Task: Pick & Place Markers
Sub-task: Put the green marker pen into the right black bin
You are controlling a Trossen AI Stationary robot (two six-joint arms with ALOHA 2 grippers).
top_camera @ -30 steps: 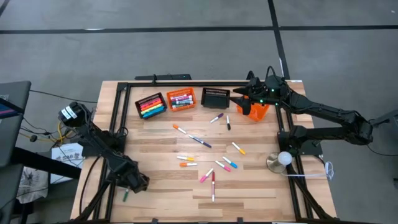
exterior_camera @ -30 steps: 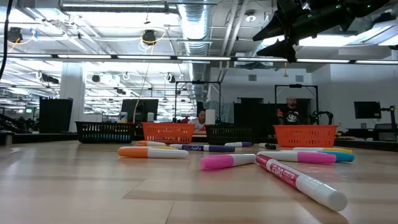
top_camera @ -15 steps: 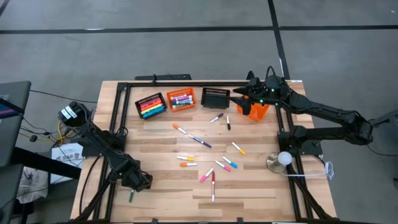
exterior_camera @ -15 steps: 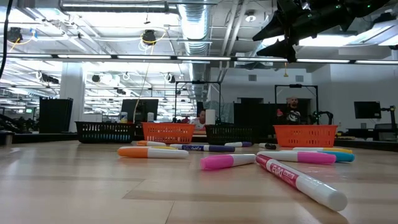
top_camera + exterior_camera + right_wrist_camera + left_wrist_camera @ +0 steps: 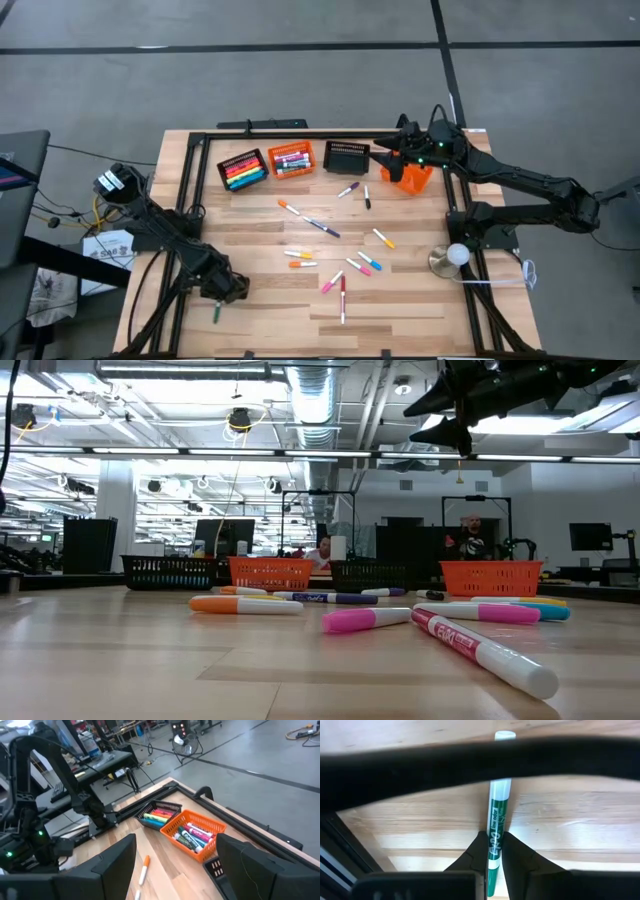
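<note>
A green marker (image 5: 216, 313) with a white far end (image 5: 504, 735) sits in my left gripper (image 5: 226, 293) near the table's near-left corner; the gripper is shut on it. Several markers (image 5: 340, 262) lie flat and scattered mid-table, and they show close up in the low view (image 5: 470, 643). More markers fill a black basket (image 5: 243, 168) and an orange basket (image 5: 291, 159) by the far edge. My right gripper (image 5: 392, 160) hangs open above the table, beside another orange basket (image 5: 415, 176); its wrist view looks across to the filled baskets (image 5: 192, 832). My left gripper pinches the green marker's barrel (image 5: 493, 840) between its two fingers (image 5: 517, 855), one on each side. The marker runs out past the fingertips toward the table's near edge, close over the wood. Whether it is lifted clear, I cannot tell.
An empty black basket (image 5: 346, 156) stands between the orange ones. A white ball on a brass disc (image 5: 452, 258) sits near the right edge. Black frame rails (image 5: 185, 200) border the table. A person (image 5: 468, 540) shows far behind in the low view.
My left gripper has moved a little toward the table's right, closing from part open to shut, and the green marker has gone along with it.
</note>
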